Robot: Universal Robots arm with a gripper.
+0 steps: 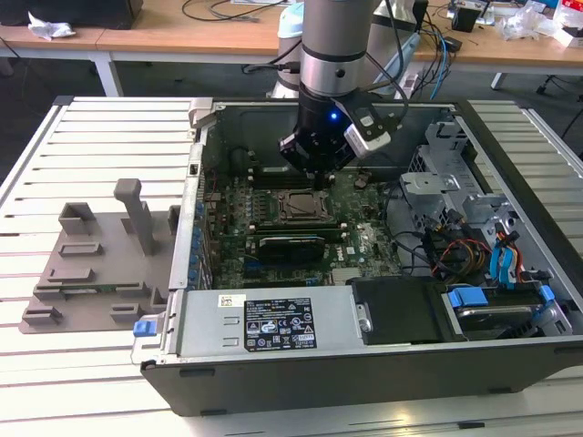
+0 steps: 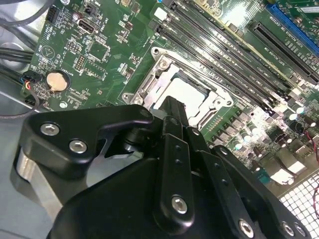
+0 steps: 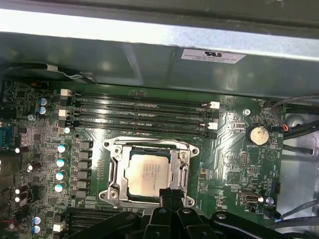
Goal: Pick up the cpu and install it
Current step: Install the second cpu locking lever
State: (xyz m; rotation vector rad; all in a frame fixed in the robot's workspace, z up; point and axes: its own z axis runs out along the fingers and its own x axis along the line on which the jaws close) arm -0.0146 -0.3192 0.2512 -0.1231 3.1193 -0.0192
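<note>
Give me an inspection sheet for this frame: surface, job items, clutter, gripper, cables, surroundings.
Surface: white slatted table carrying an open computer case.
Job's things: cpu lies inside the motherboard socket; socket frame closed.
Clutter: grey plastic tray with upright posts, at the exterior view's left of the case.
Gripper: gripper hangs right over the socket's edge, fingers together, holding nothing.
Cables: bundled wires inside the case at the exterior view's right; black leads beside the coin cell.
Surroundings: wooden desks behind.
</note>
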